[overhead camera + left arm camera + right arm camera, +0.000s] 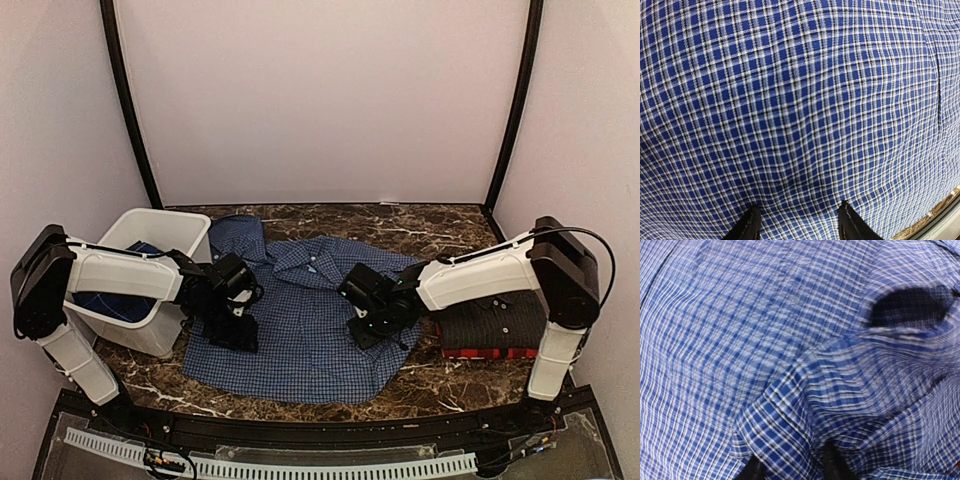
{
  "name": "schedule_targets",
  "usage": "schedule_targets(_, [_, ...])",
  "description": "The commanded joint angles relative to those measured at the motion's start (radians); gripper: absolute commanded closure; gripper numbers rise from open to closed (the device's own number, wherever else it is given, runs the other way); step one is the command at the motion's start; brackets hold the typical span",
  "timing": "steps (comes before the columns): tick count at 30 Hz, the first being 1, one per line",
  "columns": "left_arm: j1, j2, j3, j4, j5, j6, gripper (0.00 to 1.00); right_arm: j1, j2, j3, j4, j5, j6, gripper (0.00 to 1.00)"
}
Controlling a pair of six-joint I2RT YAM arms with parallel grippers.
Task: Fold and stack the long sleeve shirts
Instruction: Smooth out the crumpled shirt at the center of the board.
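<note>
While the shirt point(300, 345) lies under both, left tool point(798, 206) is released, right tool point(792, 454) unclear.

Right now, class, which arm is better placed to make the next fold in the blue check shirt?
Probably right: the right pincer straddles a bunched fold of the blue-and-white check shirt; the left pincer faces only flat cloth.

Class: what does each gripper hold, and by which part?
Left gripper: nothing; open on the check shirt. Right gripper: a folded shirt edge sits between its fingers, grip uncertain.
</note>
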Motion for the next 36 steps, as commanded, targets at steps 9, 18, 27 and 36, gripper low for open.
schedule_targets(9, [0.009,0.023,-0.029,-0.077,-0.019,0.014,0.49,-0.079,-0.105,-0.022,-0.019,0.012,0.054,0.94])
schedule_targets(18, [0.008,0.011,-0.03,-0.093,-0.029,0.02,0.49,-0.191,-0.238,-0.038,-0.119,0.057,0.091,1.0])
schedule_targets(27, [0.008,0.005,-0.029,-0.1,-0.031,0.025,0.49,-0.205,-0.465,-0.197,-0.254,0.001,0.168,1.0])
schedule_targets(36, [0.009,0.01,-0.016,-0.097,-0.026,0.032,0.49,-0.254,-0.632,-0.154,-0.428,0.135,0.239,1.0])
